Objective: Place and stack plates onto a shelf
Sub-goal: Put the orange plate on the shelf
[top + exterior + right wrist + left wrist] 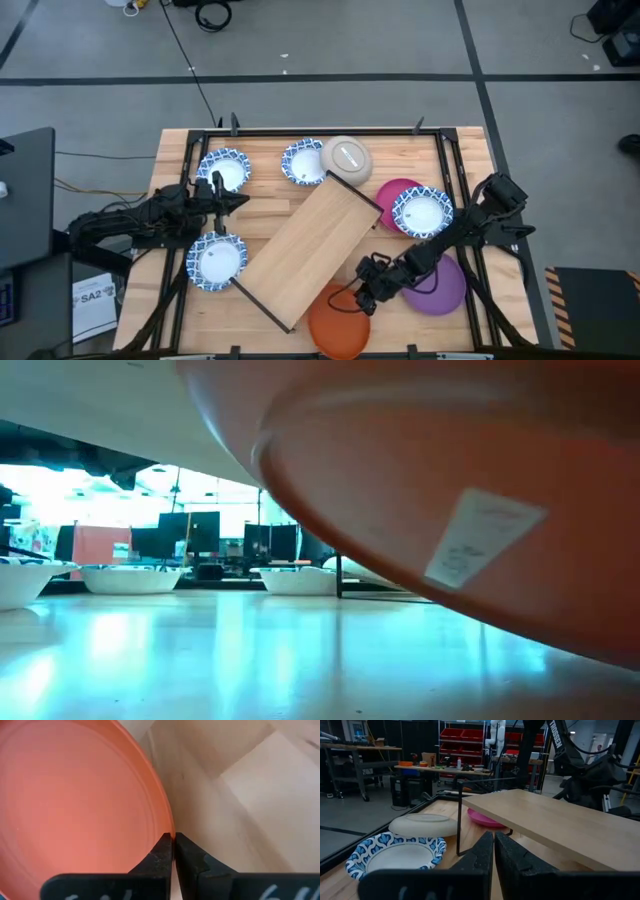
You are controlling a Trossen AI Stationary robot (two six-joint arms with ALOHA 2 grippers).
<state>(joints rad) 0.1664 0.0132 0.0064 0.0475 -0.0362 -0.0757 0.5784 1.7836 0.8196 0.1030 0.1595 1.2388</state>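
Observation:
The orange plate (338,322) is near the table's front edge, beside the near end of the light-wood shelf (312,250), which stands slantwise mid-table. My right gripper (362,297) is shut on the plate's rim. In the low view the plate's underside (400,490), with a white label, shows raised above the table. My left gripper (238,200) is shut and empty at the table's left, between two blue-rimmed plates (225,170) (216,260). A third blue-rimmed plate (303,163) lies at the back, and the beige plate (347,158) overlaps its rim. A further blue-rimmed plate (421,212) lies on the magenta plate (393,190). The purple plate (442,288) lies under my right arm. My right gripper pinches the orange plate's rim (169,831) between its two fingers, one finger on the inner face and one on the outer. It comes at the rim from the table's right side. The plate is tilted and raised; whether its far edge rests on the table, I cannot tell.
The shelf's thin black rod legs (458,820) stand on the table, with free room under the board. A black frame runs along the table's edges (330,130). The shelf's top (560,825) has nothing on it.

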